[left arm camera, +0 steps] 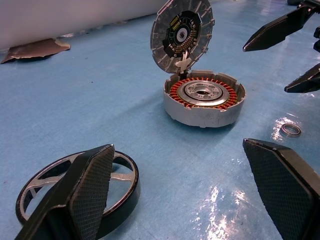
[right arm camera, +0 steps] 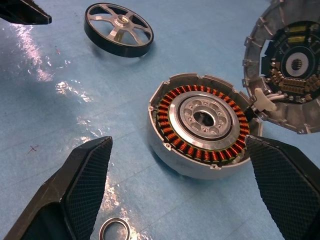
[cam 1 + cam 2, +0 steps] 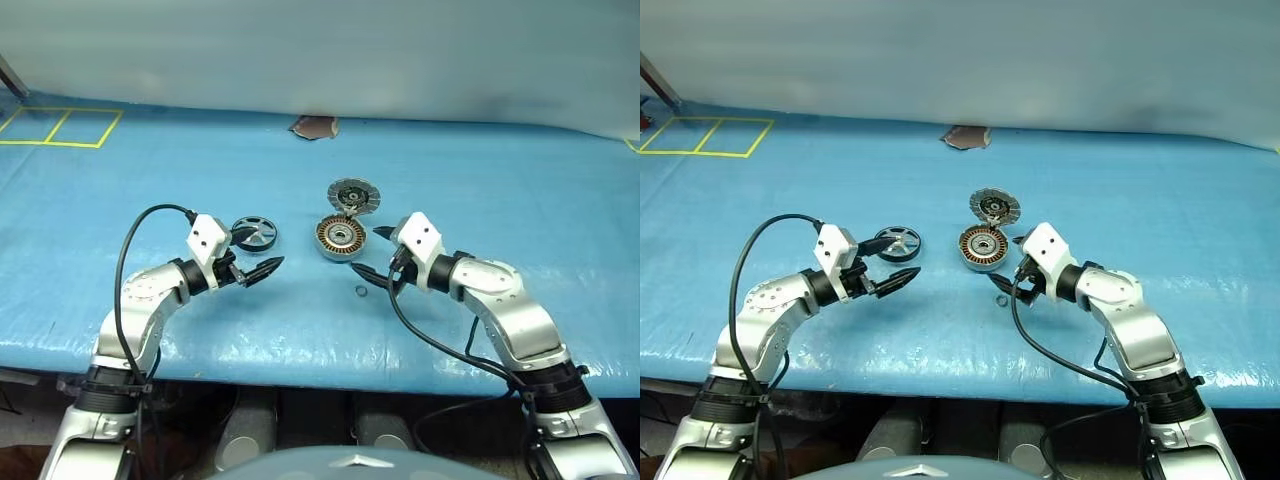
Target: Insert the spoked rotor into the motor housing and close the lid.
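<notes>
Near the middle of the blue tabletop (image 3: pixel 480 200): the motor housing (image 3: pixel 340 238), a shallow round silver cup, copper-orange windings ringed around a bright central hub. Hinged up at its far edge, leaning back and open: the lid (image 3: pixel 354 195), a round disc, inner face dark with radial segments and small components, rim pale grey metal. To the left of the housing, apart from it, flat on the sheet: the spoked rotor (image 3: pixel 255 233), silver spokes and hub inside a thick dark rim. In front of the housing and slightly to the right, close by: a tiny dark ring (image 3: pixel 361 291), lying loose.

Left end effector (image 3: pixel 254 252) released, fingers spread, one tip over the near edge of the rotor, the other nearer the robot; contact with the rotor not clear. Right end effector (image 3: pixel 372 252) likewise released, black fingers wide apart just right of the housing, grasping nothing, the tiny ring close beside its nearer finger. Finger pads (image 2: pixel 85 185) textured in a fine diamond pattern.

Nothing between rotor and housing but bare sheet. Tabletop covering glossy, faintly wrinkled, with bright glints. At the far edge, a torn brown scrap (image 3: pixel 314 127); far left, yellow tape lines (image 3: pixel 60 128) forming boxes. Behind, a pale plain wall (image 3: pixel 320 50).
</notes>
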{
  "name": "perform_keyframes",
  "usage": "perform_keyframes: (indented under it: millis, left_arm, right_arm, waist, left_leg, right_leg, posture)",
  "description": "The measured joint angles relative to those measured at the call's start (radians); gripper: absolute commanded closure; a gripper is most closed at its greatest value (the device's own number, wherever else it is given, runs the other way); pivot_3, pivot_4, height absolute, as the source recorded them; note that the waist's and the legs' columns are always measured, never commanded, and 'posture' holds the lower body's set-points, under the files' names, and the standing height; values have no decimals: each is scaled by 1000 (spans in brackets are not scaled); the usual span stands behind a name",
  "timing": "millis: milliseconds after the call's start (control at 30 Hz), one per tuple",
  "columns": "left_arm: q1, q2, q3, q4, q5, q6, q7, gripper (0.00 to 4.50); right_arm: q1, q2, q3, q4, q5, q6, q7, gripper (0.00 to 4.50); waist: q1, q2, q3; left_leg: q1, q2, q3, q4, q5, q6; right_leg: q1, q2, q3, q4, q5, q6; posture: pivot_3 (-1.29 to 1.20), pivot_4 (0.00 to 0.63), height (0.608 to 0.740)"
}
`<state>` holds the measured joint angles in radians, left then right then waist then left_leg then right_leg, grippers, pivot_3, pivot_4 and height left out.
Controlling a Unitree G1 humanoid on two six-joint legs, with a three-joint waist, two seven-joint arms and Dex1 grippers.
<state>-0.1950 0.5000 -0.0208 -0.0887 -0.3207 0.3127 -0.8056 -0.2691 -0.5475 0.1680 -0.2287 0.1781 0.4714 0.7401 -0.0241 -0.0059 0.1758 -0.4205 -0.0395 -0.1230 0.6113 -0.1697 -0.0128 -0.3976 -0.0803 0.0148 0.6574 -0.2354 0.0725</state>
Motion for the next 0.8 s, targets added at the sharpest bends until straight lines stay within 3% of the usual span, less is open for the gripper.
perform_keyframes:
  millis: [400, 800]
  left_arm:
    - [10, -5, -12, 2, 22, -28, 2, 0]
    - [44, -8, -12, 0, 31, -37, 18, 0]
  right_arm:
    - [-278, 45, 202, 290, -136, -42, 112, 12]
    - [-399, 67, 289, 444, -248, -75, 199, 12]
  waist:
    - [-2, -1, 0]
    - [-7, -1, 0]
  left_leg:
    - [-1, 0, 0, -1, 0, 0]
    - [1, 0, 0, -1, 0, -1]
  right_leg:
    - [-1, 0, 0, 0, 1, 1]
    - [0, 0, 0, 0, 1, 1]
  posture:
    - [0, 150, 740]
    - [0, 150, 740]
